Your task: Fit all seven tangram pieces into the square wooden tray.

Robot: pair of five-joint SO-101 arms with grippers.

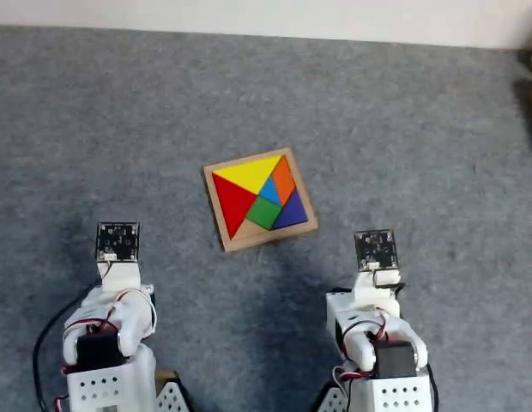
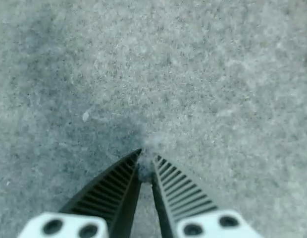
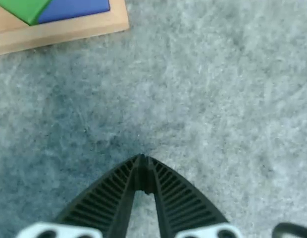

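Observation:
The square wooden tray [image 1: 216, 172] lies tilted on the grey carpet in the middle of the high view. It holds a yellow triangle [image 1: 246, 175], a red triangle [image 1: 231, 204], a green square [image 1: 263, 213], an orange piece [image 1: 284, 180], a light blue piece [image 1: 269, 190] and a dark blue piece [image 1: 292, 210]. A corner of the tray [image 3: 69, 30] with the green piece [image 3: 25, 9] and the blue piece [image 3: 74, 7] lies ahead of my right gripper [image 3: 142, 161], which is shut and empty. My left gripper [image 2: 146, 154] is shut over bare carpet.
Both arms sit drawn back near the front edge, the left arm [image 1: 109, 322] and the right arm [image 1: 375, 330], each side of the tray. Grey carpet surrounds the tray. A pale wall strip [image 1: 266, 17] runs along the far edge.

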